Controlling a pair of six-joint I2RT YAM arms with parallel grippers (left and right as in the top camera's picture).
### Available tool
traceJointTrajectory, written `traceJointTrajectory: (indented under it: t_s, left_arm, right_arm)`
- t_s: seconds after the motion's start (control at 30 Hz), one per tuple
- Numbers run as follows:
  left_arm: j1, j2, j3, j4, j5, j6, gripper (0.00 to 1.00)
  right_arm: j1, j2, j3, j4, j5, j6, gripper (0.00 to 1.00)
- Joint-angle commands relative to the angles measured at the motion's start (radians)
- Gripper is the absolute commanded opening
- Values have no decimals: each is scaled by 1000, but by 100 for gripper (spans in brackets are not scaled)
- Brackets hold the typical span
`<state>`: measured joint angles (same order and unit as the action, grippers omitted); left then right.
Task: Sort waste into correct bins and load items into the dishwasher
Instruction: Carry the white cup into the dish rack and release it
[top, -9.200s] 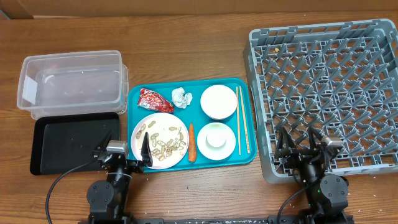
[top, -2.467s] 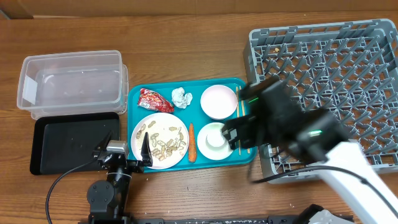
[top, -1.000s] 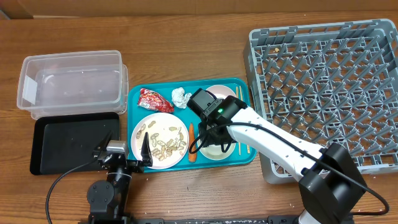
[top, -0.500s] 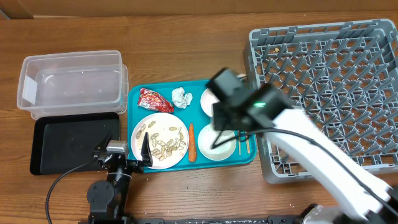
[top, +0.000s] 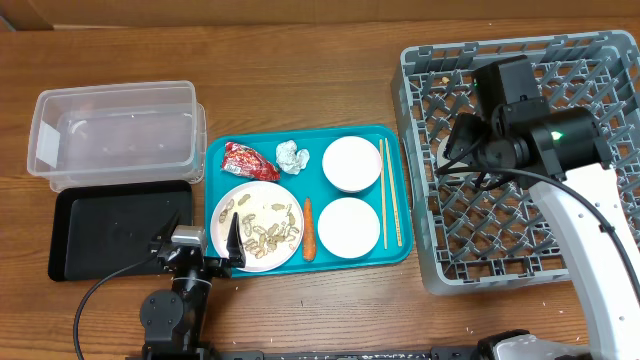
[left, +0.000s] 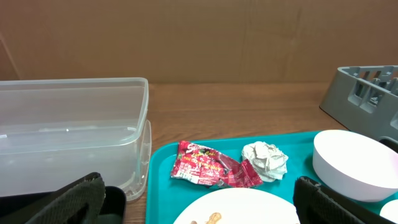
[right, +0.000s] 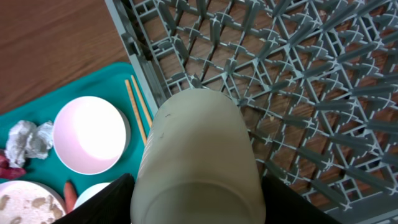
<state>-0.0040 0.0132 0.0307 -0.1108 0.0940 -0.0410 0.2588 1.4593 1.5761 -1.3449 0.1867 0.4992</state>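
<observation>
My right claw (top: 462, 150) is clamped on the small white cup (right: 199, 143), holding it over the left part of the grey dish rack (top: 520, 60), near the wall that faces the teal tray (top: 312, 185). I cannot tell whether the cup touches the pegs. My left claw (top: 197, 243) rests with its fingers apart beside the white plate (top: 225, 195) of peanut shells (top: 265, 235).

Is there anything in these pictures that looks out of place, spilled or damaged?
Only one small thing: a yellowish scrap lies inside the dish rack, near its far left corner, where only dishes belong. The peanut shells sit on the plate, and nothing looks spilled or broken.
</observation>
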Motion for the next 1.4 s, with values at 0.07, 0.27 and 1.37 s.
traceJointTrajectory:
  t_s: [0.07, 0.27, 1.37]
  left_arm:
    - [5, -9, -7, 3, 0, 19, 100]
    - [5, -9, -7, 3, 0, 19, 100]
    - [4, -9, -7, 118, 230, -72, 100]
  right_arm:
    - [0, 76, -8, 11, 34, -36, 63]
    - [0, 154, -38, -30, 54, -20, 62]
    - [24, -261, -22, -43, -395, -186, 93]
